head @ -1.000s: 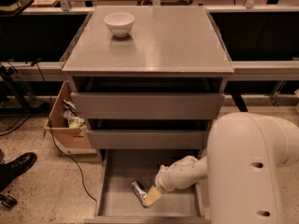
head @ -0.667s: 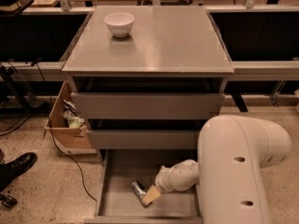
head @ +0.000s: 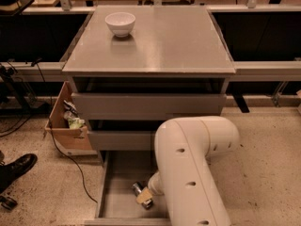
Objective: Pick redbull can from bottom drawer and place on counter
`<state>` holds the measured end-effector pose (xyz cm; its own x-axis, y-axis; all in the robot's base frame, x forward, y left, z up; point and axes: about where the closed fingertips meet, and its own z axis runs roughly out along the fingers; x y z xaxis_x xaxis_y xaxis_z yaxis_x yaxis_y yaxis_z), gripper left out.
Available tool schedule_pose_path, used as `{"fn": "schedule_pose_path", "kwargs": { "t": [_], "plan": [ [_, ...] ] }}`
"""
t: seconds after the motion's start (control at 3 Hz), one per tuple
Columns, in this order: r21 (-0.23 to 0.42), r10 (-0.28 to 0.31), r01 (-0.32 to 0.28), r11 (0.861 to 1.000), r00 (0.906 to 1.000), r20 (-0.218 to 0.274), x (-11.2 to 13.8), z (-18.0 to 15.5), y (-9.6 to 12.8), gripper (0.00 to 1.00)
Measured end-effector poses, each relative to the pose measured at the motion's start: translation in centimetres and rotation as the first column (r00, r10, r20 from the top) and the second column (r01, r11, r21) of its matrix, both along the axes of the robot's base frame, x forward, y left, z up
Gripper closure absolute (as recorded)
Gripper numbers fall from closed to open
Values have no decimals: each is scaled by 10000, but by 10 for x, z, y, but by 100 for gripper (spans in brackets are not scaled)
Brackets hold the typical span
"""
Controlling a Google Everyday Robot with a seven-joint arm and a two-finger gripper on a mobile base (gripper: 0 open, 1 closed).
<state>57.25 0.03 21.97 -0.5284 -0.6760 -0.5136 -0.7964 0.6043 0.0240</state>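
Note:
The bottom drawer (head: 117,173) is pulled open at the foot of the grey cabinet. The redbull can (head: 138,188) lies on the drawer floor near the middle front, both its ends showing on either side of the tan fingertip. My gripper (head: 144,197) is low inside the drawer right at the can, with its tan tip against the can's near side. The big white arm (head: 188,164) reaches down from the right and hides the drawer's right half. The counter (head: 164,41) on top of the cabinet is flat and grey.
A white bowl (head: 120,22) stands at the counter's back left. Two shut drawers (head: 146,105) sit above the open one. A cardboard box (head: 66,126) with rubbish, a cable and a black shoe (head: 16,168) are on the floor to the left.
The white arm has swung left and nearer the camera, covering more of the drawer. The gripper has moved down and a little left, toward the can.

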Motion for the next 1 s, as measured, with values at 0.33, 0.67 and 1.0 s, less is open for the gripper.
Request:
{"fn": "schedule_pose_path", "kwargs": {
  "t": [0.33, 0.67, 1.0],
  "plan": [
    [-23, -248, 248, 9997, 9997, -71, 7, -34, 18, 0],
    [-32, -408, 407, 9992, 9988, -271, 10, -65, 29, 0],
    [-30, -483, 482, 9988, 9975, -522, 11, -89, 38, 0]
  ]
}}
